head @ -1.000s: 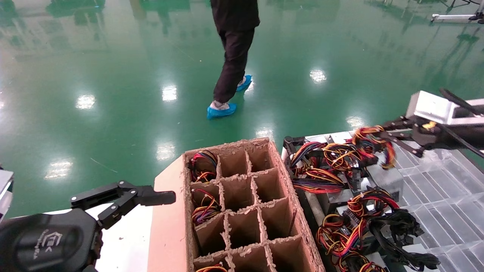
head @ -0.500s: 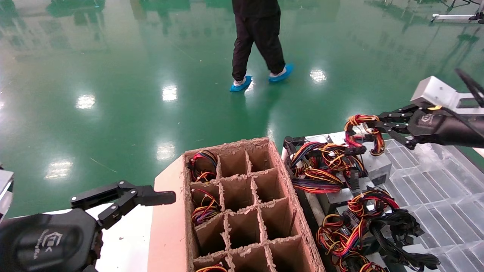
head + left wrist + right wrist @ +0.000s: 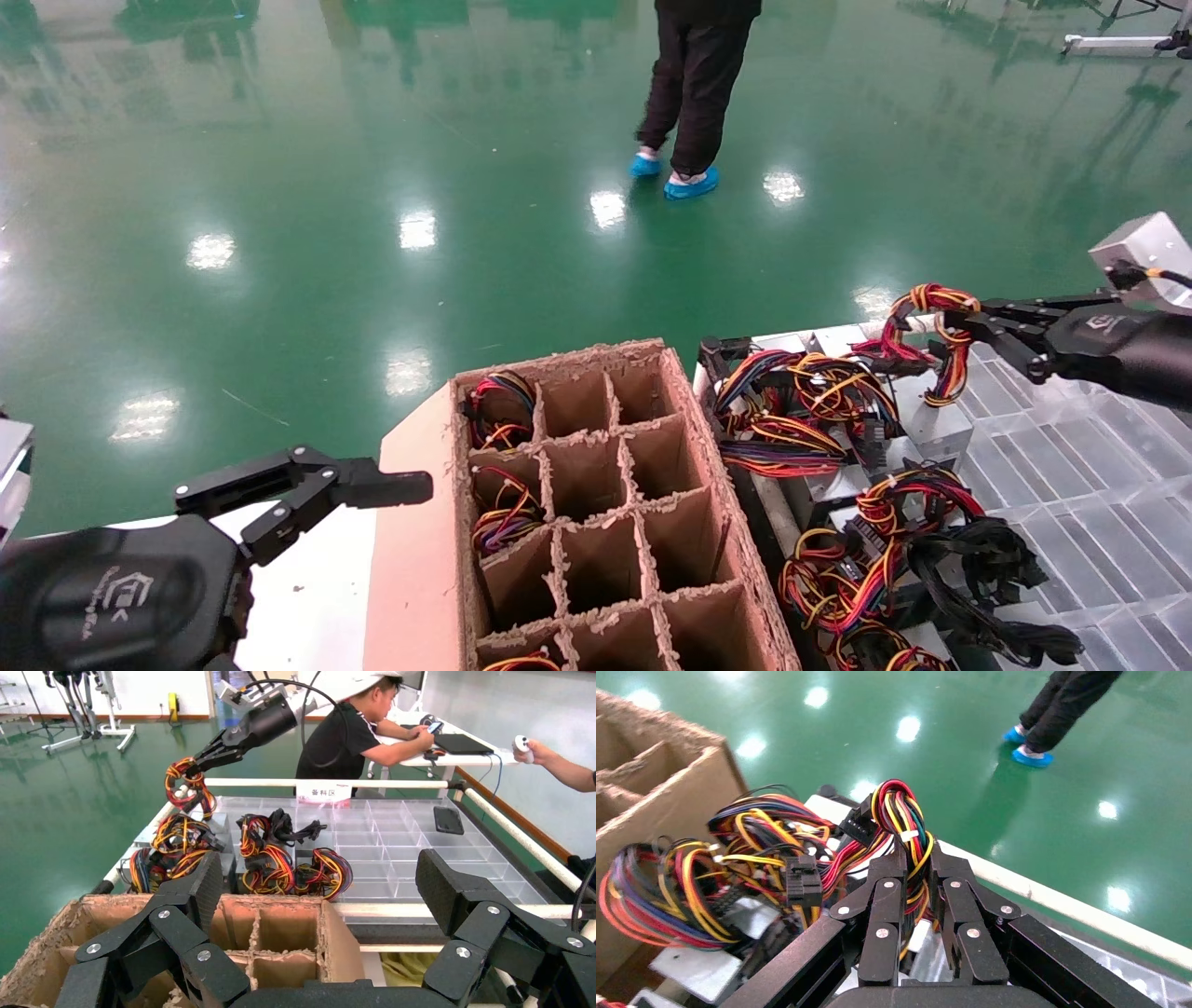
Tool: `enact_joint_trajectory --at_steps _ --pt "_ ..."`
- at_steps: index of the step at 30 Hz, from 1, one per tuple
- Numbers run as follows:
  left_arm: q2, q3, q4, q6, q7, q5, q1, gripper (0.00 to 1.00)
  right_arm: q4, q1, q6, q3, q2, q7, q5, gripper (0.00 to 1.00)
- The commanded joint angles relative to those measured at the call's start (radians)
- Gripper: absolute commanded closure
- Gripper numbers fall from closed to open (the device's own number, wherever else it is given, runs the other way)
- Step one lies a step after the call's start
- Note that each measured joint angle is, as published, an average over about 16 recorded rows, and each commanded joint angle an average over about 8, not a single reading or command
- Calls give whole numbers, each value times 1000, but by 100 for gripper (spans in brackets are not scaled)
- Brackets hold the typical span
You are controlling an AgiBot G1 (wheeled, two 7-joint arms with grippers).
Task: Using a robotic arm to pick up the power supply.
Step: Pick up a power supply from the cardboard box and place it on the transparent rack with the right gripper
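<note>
The power supply is a silver box (image 3: 939, 427) with a looped bundle of red, yellow and black cables (image 3: 934, 321) (image 3: 899, 810). My right gripper (image 3: 970, 328) (image 3: 918, 856) is shut on that bundle, at the far left corner of the clear tray. The silver box sits tilted just below the bundle; I cannot tell whether it is off the tray. The left wrist view shows the right gripper (image 3: 211, 749) holding the bundle (image 3: 185, 783) up. My left gripper (image 3: 307, 485) (image 3: 320, 881) is parked open and empty beside the cardboard box.
A cardboard box with dividers (image 3: 424, 559) (image 3: 341, 941) stands in the middle, cables in some cells. More power supplies with tangled cables (image 3: 885, 559) lie on the clear compartment tray (image 3: 1099, 466). A person (image 3: 694, 84) walks on the green floor beyond.
My right gripper kept hold of the cable bundle and shifted a little with it; the silver box moved along. The person walked to the right. The left arm stayed still.
</note>
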Motion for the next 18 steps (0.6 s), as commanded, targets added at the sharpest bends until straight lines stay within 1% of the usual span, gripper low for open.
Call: enact_joint_trajectory --at_steps 1,5,9,18 --pt "0 0 0 0 0 0 0 0 1 -21 5 16 11 11 22 100" --pt "0 0 0 0 0 0 0 0 15 -56 23 30 19 17 43 100" --pt "0 1 0 0 0 0 0 0 35 -83 61 39 10 20 57 100" --pt "0 1 0 0 0 -1 0 0 82 -109 208 63 -54 29 94 100"
